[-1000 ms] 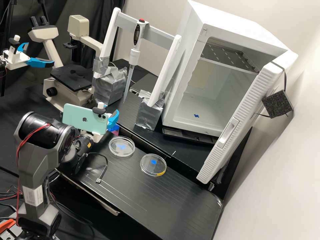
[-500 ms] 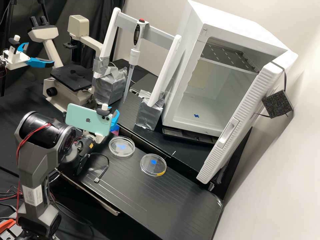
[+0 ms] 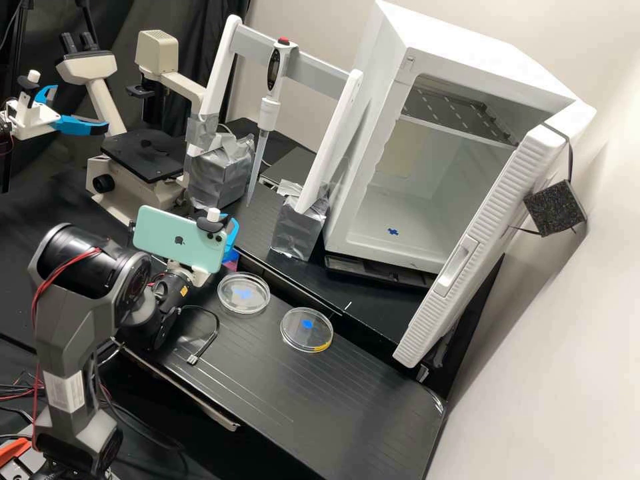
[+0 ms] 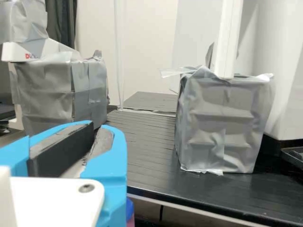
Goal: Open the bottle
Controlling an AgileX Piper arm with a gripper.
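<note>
In the high view my gripper is over the rear left part of the black bench, partly behind the phone on the wrist. Just under it stands a small bottle with a blue cap and a pinkish-purple body, half hidden. In the wrist view the gripper covers much of the bottle, whose cap and a strip of body show below and beside it. Whether gripper and cap touch, I cannot tell.
Two clear round dishes lie on the bench beside the gripper. Behind stands a white frame with a pipette on taped blocks. A microscope is at the back left, an open white cabinet at the back right.
The gripper has moved a little to the right and slightly downward in the high view, the phone with it. It now hides more of the bottle. The bottle and dishes have not visibly moved.
</note>
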